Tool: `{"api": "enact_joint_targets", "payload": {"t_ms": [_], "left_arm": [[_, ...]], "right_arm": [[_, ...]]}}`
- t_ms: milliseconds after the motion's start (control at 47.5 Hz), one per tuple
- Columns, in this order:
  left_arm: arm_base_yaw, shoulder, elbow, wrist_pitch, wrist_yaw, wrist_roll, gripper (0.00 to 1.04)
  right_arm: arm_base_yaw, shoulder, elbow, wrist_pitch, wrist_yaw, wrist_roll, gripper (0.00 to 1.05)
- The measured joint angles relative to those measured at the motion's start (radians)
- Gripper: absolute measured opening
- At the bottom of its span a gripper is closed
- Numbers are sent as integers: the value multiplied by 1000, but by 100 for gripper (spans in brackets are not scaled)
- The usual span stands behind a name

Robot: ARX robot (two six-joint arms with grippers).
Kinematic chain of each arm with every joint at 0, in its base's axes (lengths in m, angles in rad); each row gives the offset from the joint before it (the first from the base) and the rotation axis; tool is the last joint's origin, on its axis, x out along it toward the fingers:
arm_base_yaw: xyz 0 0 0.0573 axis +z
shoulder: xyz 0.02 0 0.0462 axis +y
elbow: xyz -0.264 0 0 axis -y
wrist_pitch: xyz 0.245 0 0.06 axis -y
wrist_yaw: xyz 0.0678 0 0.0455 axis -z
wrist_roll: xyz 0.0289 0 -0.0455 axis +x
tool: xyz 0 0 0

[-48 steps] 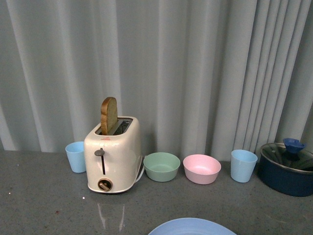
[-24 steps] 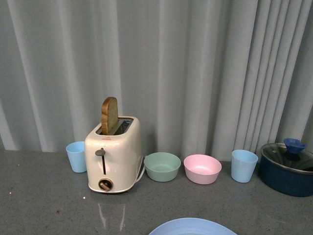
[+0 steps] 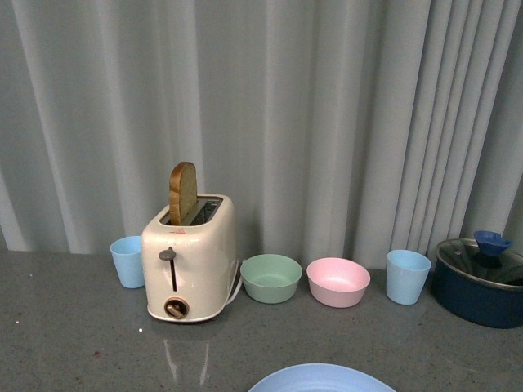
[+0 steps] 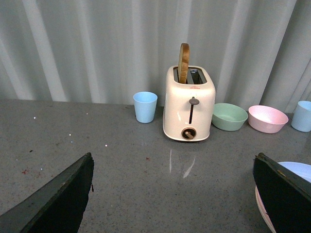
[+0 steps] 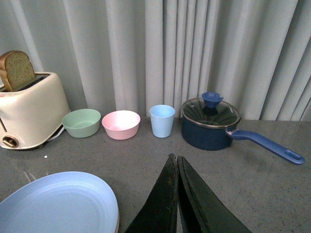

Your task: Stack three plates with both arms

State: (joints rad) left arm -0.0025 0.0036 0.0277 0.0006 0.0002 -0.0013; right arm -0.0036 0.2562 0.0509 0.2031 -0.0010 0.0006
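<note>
A light blue plate [image 5: 53, 204] lies on the grey counter, with a pinkish rim [image 5: 117, 222] of another plate showing under it. The blue plate also shows at the bottom edge of the front view [image 3: 323, 378] and beside one finger in the left wrist view [image 4: 297, 170]. No cream-beige plate can be made out. My left gripper [image 4: 172, 156] is open and empty, its fingers [image 4: 63, 194] wide apart over bare counter beside the stack. My right gripper [image 5: 174, 158] is shut and empty, next to the plates, not touching them.
A cream toaster [image 3: 189, 257] with a bread slice stands at the back. Beside it are a blue cup [image 3: 127, 261], a green bowl [image 3: 270, 278], a pink bowl [image 3: 337, 282], another blue cup [image 3: 407, 276] and a blue lidded saucepan [image 5: 210, 124]. A curtain hangs behind.
</note>
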Motion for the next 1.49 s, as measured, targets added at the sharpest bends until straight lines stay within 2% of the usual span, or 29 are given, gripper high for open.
{"api": "enact_joint_targets", "payload": {"t_ms": [379,484,863,968,1347,1452,1494], "left_arm": [[0,0,0,0,0,0,98],[0,0,0,0,0,0,98],[0,0,0,0,0,0,98],[0,0,0,0,0,0,98],[0,0,0,0,0,0,98],[0,0,0,0,0,0,98],[0,0,0,0,0,0,98]], "right_arm": [[0,-99,-45,-37,0,0,3],[0,-221,-45,-194,0,0,3],[0,-251,-45,-203,0,-1,3],[0,-251,-45,-203,0,-1,17],[0,-251,-45,-203,0,-1,81],[0,-251,-45,-203,0,-1,97],[0,-251,-45,-203,0,0,99]]}}
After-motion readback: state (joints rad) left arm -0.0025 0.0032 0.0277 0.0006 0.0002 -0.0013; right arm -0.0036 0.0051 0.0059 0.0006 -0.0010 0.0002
